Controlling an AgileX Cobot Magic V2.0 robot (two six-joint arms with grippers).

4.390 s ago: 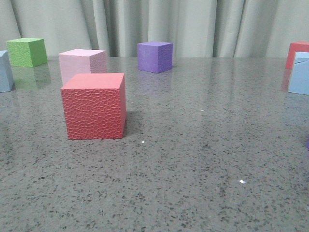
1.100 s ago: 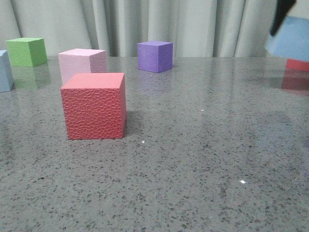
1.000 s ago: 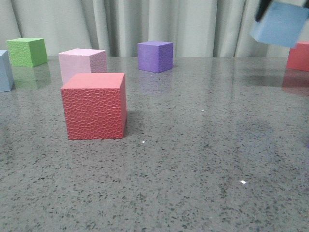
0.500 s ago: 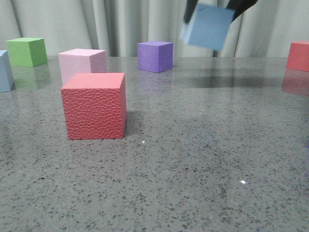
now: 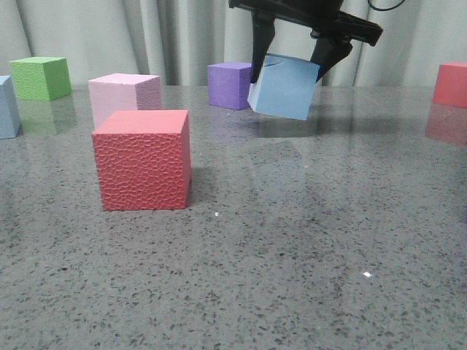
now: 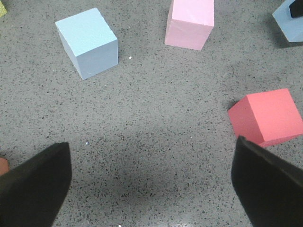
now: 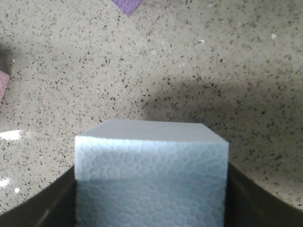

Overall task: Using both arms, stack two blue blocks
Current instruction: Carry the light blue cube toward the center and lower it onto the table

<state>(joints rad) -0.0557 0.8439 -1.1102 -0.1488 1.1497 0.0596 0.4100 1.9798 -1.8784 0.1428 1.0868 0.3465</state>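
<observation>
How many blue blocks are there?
2. One blue block is held in the right gripper, tilted, above the table near the purple cube. The other sits at the table's far left edge.

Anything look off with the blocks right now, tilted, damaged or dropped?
The blue block in the right gripper hangs tilted, one lower corner dipping toward the table, with a small notch at its upper left edge. The other blue block sits flat and untouched.
</observation>
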